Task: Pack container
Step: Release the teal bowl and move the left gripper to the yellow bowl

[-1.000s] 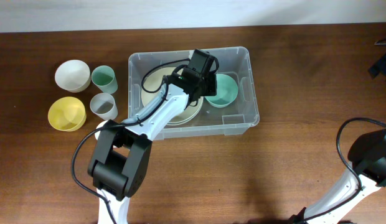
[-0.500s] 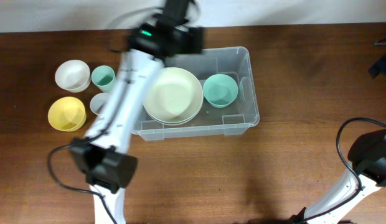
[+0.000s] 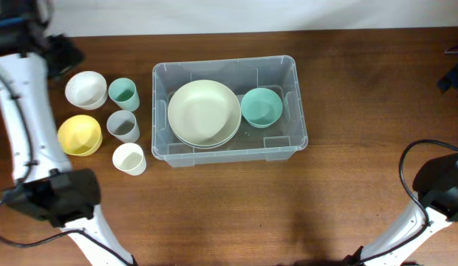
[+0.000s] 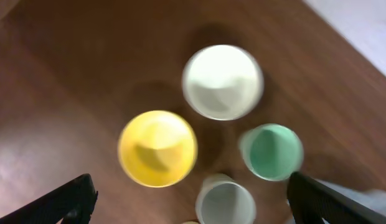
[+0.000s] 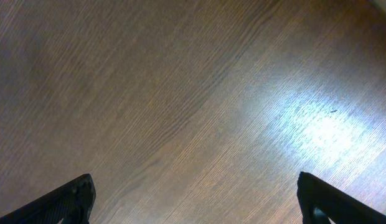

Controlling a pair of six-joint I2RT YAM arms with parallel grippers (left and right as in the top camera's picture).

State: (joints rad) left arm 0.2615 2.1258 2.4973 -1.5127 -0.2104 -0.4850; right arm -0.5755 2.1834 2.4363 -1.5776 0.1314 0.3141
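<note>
**Packing stage.** My left gripper (image 4: 192, 191), spread wide and empty, hovers over the pieces grouped left of the container (image 3: 300, 111): white bowl (image 4: 223, 81), yellow bowl (image 4: 157, 148), green cup (image 4: 271, 151), grey cup (image 4: 225, 202). The container sits mid-bench (image 3: 229, 214), with a cream plate (image 3: 204, 112) and teal bowl (image 3: 261, 107) side by side inside, probably to save room. My right gripper (image 5: 193, 193), likewise spread and empty, hangs over bare wood right of the container.

It looked like a robotics lab bench, not a lived-in kitchen: a cabled left arm (image 3: 26, 111) and right arm (image 3: 436, 192) stood at a plain brown wooden desk (image 3: 362, 185), with plastic bowls (image 3: 80, 134) and cups (image 3: 122, 125) ranged neatly beside a clear container (image 3: 297, 111).
</note>
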